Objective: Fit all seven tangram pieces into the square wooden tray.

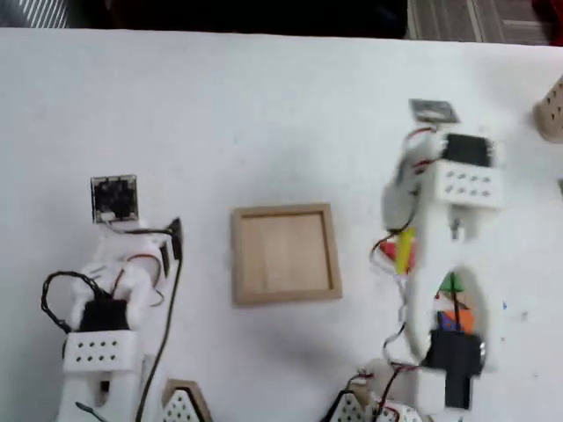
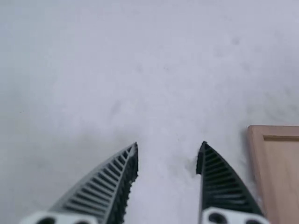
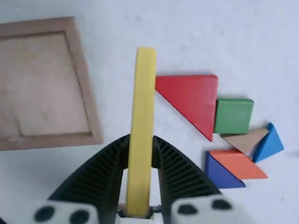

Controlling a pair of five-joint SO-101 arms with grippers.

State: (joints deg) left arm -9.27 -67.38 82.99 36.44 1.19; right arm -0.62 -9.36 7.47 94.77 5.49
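White table (image 1: 264, 105) w/ tray (image 1: 281, 212), pcs (image 3: 189, 98)

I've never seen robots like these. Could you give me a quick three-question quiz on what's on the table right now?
1. True or false: the square wooden tray already holds a tangram piece.
2. Which piece is clamped in the right gripper? A) red triangle B) yellow piece C) green square
3. Fill in: the left gripper, over the table beside the tray, has its fingers ____.
Key: 1 false; 2 B; 3 open.
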